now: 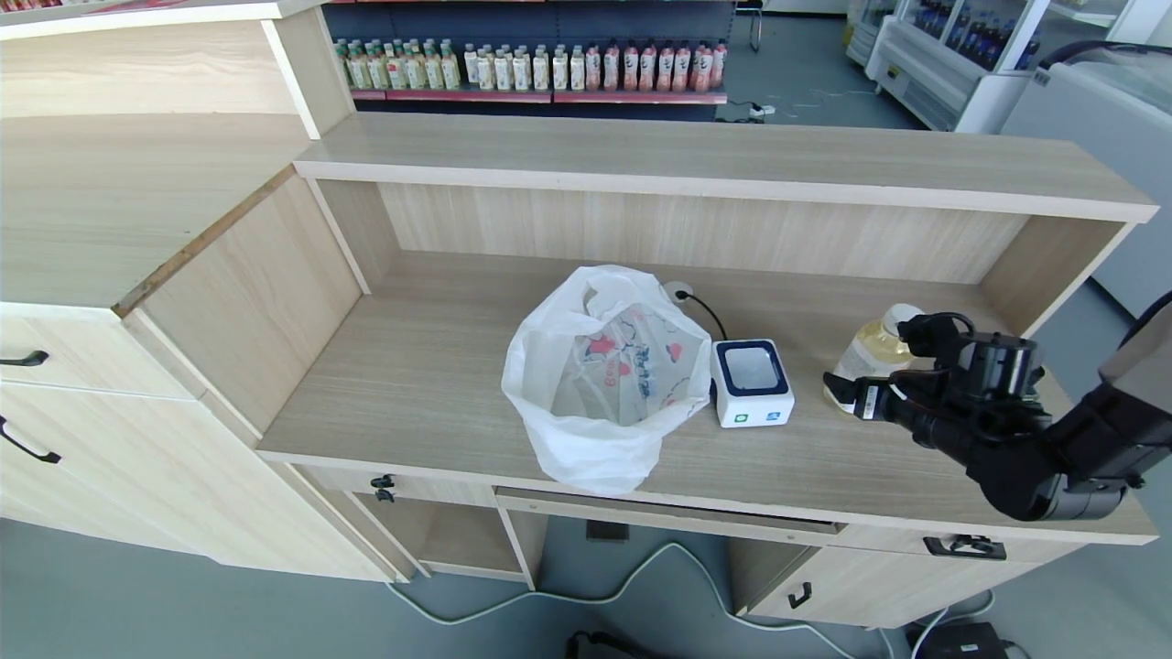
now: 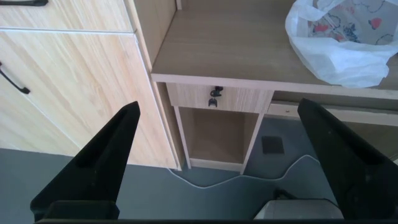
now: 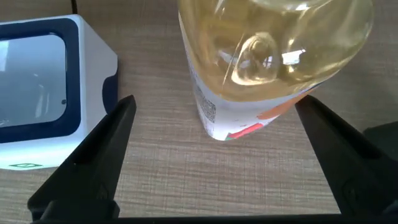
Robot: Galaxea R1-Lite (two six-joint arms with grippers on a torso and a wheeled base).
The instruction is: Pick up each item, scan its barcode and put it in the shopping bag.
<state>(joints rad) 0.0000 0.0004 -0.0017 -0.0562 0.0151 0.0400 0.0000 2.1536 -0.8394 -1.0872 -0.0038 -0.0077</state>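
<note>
Closest in, the left gripper (image 2: 219, 107) hangs with its two black fingers spread wide and nothing between them. It is out in front of the light wooden checkout counter (image 1: 412, 384), well to the left of the white box scanner with a dark-blue-rimmed glass window (image 1: 751, 380). Beneath it the left wrist view gives a small keyed drawer (image 2: 249, 98) under the counter edge and a pale cable (image 2: 205, 183) snaking over the grey floor. On the scanner's right, the right gripper (image 3: 216, 124) is likewise released, one black finger on each side of a clear plastic bottle of yellow liquid (image 1: 874, 352). The bottle stands on the counter near the scanner's right side. The right wrist view shows the bottle's base apart from both fingers, and its label with a small square code and an orange-red patch. The head view adds the white cap on top. Just beside the scanner on its left sits the thin white plastic shopping bag with red and blue print (image 1: 595, 375), its mouth open upward; what lies inside cannot be told. Behind the scanner a black cable (image 1: 707, 311) runs back to a white round fitting (image 1: 676, 291) on the countertop. Beyond that rises the counter's raised wooden ledge (image 1: 696, 156). Farther off stands a shop shelf lined with rows of drink bottles (image 1: 531, 69), and to the scanner's far right are glass-fronted coolers (image 1: 952, 46).
</note>
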